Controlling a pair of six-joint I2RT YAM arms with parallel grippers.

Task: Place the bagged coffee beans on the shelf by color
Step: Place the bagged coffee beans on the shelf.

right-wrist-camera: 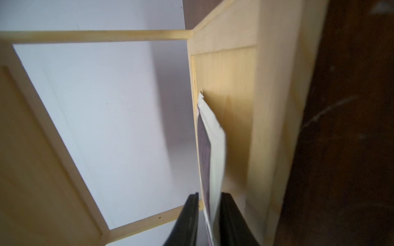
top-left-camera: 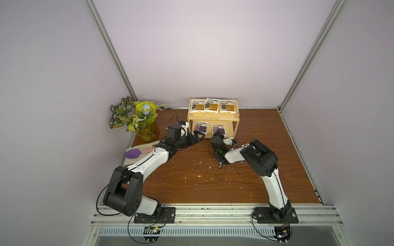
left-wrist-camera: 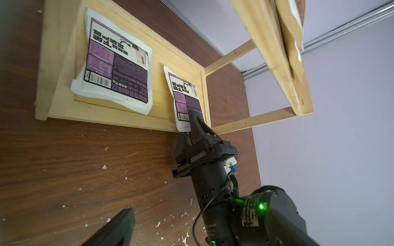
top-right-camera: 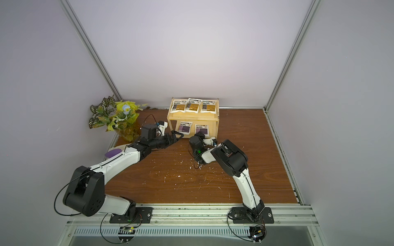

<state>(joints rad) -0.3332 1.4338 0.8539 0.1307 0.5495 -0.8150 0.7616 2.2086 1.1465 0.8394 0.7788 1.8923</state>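
Observation:
The pale wood shelf (top-left-camera: 213, 118) stands at the back of the table. Three golden-brown bagged coffee beans (top-left-camera: 212, 105) lie side by side on its top tier. Two purple pouches lie on the lower tier: the left one (top-left-camera: 202, 127) (left-wrist-camera: 115, 70) flat, the right one (top-left-camera: 218, 128) (left-wrist-camera: 183, 95) with its near edge over the front rim. My right gripper (top-left-camera: 218, 134) (left-wrist-camera: 187, 125) straddles that edge, open, with a small gap beside the pouch (right-wrist-camera: 213, 149). My left gripper (top-left-camera: 201, 135) hovers open and empty at the shelf's front left corner.
A potted plant (top-left-camera: 136, 119) in a glass vase stands at the back left. A purple spatula (top-left-camera: 133, 153) lies on a cloth under the left arm. White crumbs are scattered over the brown table (top-left-camera: 213, 185). Walls close in the back and both sides.

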